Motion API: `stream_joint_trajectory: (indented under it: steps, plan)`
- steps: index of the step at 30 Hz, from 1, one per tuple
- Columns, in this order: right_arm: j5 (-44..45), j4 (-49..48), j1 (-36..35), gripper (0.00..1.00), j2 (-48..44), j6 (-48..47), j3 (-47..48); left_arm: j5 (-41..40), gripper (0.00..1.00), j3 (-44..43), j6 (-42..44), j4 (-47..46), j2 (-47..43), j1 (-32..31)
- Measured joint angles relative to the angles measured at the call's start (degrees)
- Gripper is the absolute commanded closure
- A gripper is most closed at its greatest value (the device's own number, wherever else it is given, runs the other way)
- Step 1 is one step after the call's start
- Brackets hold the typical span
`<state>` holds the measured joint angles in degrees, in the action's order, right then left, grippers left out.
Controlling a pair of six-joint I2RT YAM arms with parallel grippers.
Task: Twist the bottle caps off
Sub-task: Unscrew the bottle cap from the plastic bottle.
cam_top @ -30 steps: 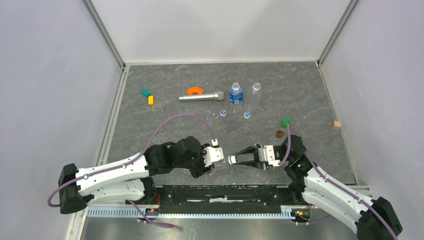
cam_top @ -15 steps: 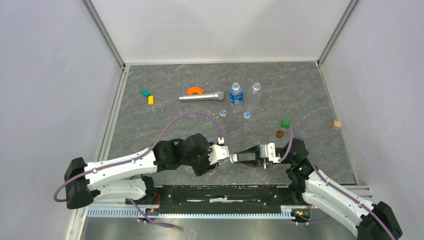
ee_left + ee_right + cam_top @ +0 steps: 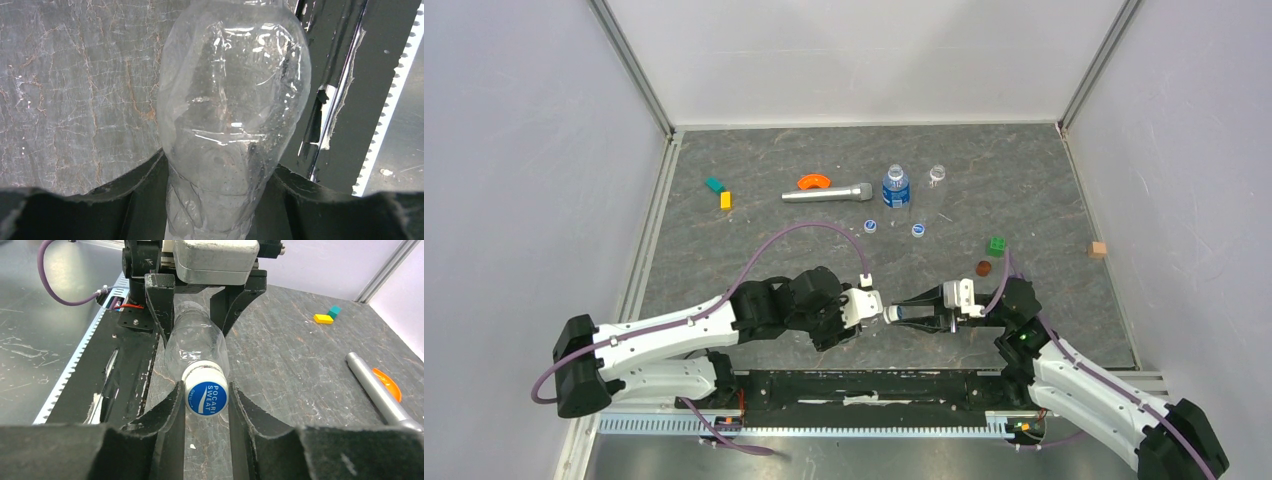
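Observation:
A clear label-less bottle [image 3: 195, 345] is held tilted between my two grippers, cap end higher, just above the table's near edge. My left gripper [image 3: 220, 195] is shut on its body [image 3: 232, 100]; the top view shows that gripper [image 3: 872, 310] facing right. My right gripper [image 3: 206, 405] is shut on the bottle's white-rimmed blue cap [image 3: 205, 396], seen from above at the fingertips [image 3: 891, 315]. Two loose bottle caps [image 3: 870, 225] [image 3: 918, 230] lie on the table. Behind them stand a blue-labelled bottle [image 3: 896, 187] and a small clear bottle [image 3: 937, 174].
A silver microphone-like cylinder [image 3: 827, 193] and an orange curved piece [image 3: 813, 181] lie at the back. Teal [image 3: 715, 185] and yellow [image 3: 725, 200] blocks sit far left. A green cube [image 3: 996, 245], a brown disc [image 3: 984, 267] and a wooden cube [image 3: 1097, 249] are on the right.
The left arm has edged rightward and both grippers, with the bottle between them, have shifted slightly away from the near edge. The right wrist has turned a little.

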<state>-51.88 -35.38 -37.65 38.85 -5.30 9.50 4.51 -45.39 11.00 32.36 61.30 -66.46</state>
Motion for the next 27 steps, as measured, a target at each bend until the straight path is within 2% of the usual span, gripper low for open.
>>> stream_joint_trajectory:
  steps: [4,13,27]
  plan:
    - [-0.5,-1.0,0.0,0.60,0.7,1.1,0.0,0.0,0.73,0.0,0.0,0.0,-0.1,0.0]
    - [-2.1,-2.5,0.0,0.55,1.7,2.8,0.0,0.5,0.74,1.8,0.8,-2.9,-1.8,0.0]
    - [-2.7,-2.7,0.0,0.41,3.8,5.9,0.8,1.3,0.74,2.0,1.1,-8.8,-4.0,-0.2]
